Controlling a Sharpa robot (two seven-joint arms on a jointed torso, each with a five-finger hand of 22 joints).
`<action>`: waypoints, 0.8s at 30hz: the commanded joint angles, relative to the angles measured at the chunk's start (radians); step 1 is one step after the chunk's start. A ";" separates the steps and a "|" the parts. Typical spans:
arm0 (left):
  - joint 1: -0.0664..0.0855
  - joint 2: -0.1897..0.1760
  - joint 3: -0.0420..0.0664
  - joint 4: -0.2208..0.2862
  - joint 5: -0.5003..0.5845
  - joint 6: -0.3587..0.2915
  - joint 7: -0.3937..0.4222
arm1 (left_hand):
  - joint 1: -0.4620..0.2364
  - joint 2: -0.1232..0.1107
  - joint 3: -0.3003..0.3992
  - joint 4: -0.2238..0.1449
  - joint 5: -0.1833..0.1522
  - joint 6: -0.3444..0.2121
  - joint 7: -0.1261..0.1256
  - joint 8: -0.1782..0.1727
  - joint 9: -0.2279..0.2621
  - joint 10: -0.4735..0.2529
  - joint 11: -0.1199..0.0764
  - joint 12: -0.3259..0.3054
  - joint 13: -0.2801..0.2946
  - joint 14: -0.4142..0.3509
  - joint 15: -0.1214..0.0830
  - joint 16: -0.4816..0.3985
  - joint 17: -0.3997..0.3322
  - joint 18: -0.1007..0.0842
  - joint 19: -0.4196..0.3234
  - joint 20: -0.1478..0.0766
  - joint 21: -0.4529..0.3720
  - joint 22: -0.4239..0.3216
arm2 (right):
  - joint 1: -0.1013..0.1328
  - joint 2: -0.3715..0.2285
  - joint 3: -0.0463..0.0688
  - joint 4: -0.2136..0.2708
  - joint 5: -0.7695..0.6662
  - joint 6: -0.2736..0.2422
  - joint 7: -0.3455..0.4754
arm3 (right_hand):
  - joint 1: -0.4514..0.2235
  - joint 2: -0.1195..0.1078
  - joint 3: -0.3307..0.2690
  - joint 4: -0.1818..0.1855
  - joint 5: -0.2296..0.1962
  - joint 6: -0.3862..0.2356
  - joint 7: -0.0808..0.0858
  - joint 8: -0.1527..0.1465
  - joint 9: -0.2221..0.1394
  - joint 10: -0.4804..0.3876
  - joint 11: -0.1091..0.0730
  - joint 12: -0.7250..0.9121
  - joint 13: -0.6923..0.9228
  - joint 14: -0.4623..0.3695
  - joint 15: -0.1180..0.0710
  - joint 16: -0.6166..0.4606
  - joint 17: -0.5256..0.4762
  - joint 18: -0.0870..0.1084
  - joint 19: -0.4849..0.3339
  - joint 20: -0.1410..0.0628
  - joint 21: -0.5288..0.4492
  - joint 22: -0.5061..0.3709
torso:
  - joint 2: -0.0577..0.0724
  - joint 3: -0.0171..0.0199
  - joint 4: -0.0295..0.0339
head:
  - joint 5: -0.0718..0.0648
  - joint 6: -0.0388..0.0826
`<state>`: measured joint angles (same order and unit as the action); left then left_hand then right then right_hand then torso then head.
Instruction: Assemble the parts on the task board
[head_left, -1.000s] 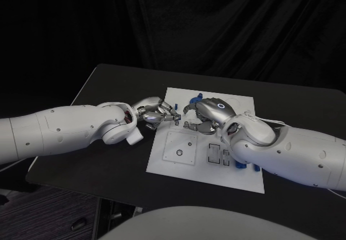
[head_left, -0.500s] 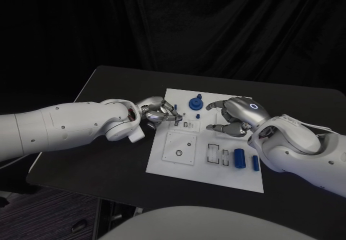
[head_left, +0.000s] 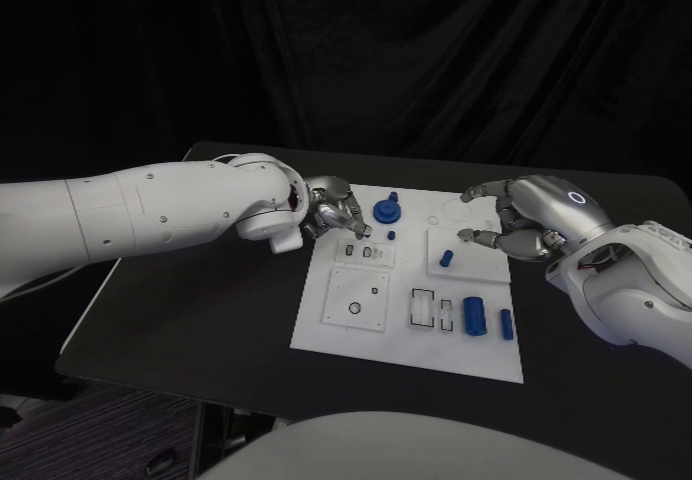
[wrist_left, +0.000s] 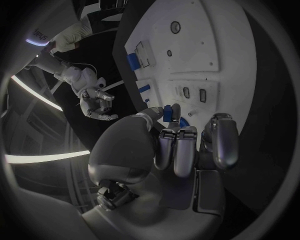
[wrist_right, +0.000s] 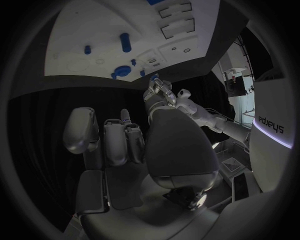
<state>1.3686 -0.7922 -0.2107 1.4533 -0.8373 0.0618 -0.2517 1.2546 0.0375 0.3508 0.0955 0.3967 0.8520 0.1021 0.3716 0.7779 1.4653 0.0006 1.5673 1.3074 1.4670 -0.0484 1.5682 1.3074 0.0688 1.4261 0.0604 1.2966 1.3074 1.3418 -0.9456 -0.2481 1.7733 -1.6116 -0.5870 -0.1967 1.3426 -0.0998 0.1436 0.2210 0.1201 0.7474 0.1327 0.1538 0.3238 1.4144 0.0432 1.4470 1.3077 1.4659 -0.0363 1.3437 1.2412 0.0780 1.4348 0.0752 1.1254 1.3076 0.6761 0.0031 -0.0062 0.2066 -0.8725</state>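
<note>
Our right robot hand (head_left: 522, 218) has drawn back from the middle of the task board (head_left: 411, 345) to its far right corner, fingers loosely curled and empty. This uncovers a small blue part (head_left: 447, 258) lying on the board. Our left robot hand (head_left: 335, 210) stays beside the round blue part (head_left: 387, 210), curled, holding another small blue part.

Left arm reaches in over the table's left side; left hand (head_left: 335, 208) sits at the task board's (head_left: 411, 345) far-left edge, fingers curled in together, a small blue part seen in them. Right arm enters from the right; right hand (head_left: 528, 217) hovers above the board's far-right corner, fingers curved downward and apart (no object seen in the grasp).
</note>
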 joint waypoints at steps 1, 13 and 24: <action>0.008 0.037 0.000 -0.020 -0.061 0.110 -0.182 | -0.017 0.001 0.041 -0.033 -0.013 0.044 -0.036 -0.005 0.058 0.105 -0.008 0.004 0.263 0.104 -0.010 0.003 0.263 0.003 -0.006 -0.006 -0.012 0.167 | 0.003 -0.025 0.000 -0.003 0.037 -0.028 -0.025 | 0.009 0.007 0.001 0.008 0.007 0.009 0.000 0.007 -0.002 -0.009 0.001 -0.006 0.020 0.020 0.007 -0.008 -0.005 0.013 -0.007 0.001 -0.007 0.136 | -0.010 0.0143 -0.0122 | 0.006 0.000; 0.013 0.126 0.000 -0.069 -0.070 0.140 -0.333 | -0.047 0.004 0.050 -0.032 -0.050 0.058 -0.041 -0.007 0.054 0.105 -0.013 0.004 0.263 0.104 -0.014 0.003 0.263 0.005 -0.008 -0.010 -0.024 0.163 | -0.007 -0.084 -0.001 -0.015 0.093 -0.030 -0.021 | 0.011 0.012 0.001 0.016 0.014 0.025 0.000 0.015 -0.006 -0.012 0.002 -0.010 0.014 0.020 0.007 -0.011 -0.008 0.013 -0.007 0.002 -0.011 0.135 | -0.022 0.0306 -0.0111 | 0.004 0.000; 0.007 0.169 0.000 -0.103 -0.070 0.129 -0.356 | -0.072 0.007 0.056 -0.026 -0.062 0.062 -0.043 -0.013 0.049 0.105 -0.015 0.004 0.263 0.104 -0.017 0.003 0.263 0.006 -0.007 -0.013 -0.030 0.161 | -0.022 -0.084 -0.001 -0.028 0.120 -0.015 -0.019 | 0.013 0.018 0.002 0.021 0.021 0.034 0.000 0.020 -0.009 -0.020 0.003 -0.018 0.001 0.018 0.008 -0.018 -0.016 0.016 -0.011 0.002 -0.024 0.132 | -0.022 0.0301 -0.0108 | 0.003 0.000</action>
<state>1.3782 -0.6251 -0.2115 1.3510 -0.9035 0.1817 -0.5847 1.1897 0.0444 0.4035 0.0677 0.3396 0.8578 0.1075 0.3597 0.8011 1.4654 -0.0065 1.5672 1.3074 1.4633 -0.0591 1.5682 1.3074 0.0689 1.4191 0.0534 1.2731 1.3074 1.3218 -1.0294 -0.2493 1.7461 -1.5096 -0.5974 -0.2013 1.3518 -0.0907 0.1451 0.2360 0.1341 0.7738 0.1309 0.1687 0.3159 1.4020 0.0485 1.4330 1.3078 1.4658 -0.0363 1.3328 1.2266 0.0780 1.4312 0.0787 1.1075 1.3074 0.6543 0.0329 -0.0172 0.2102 -0.8725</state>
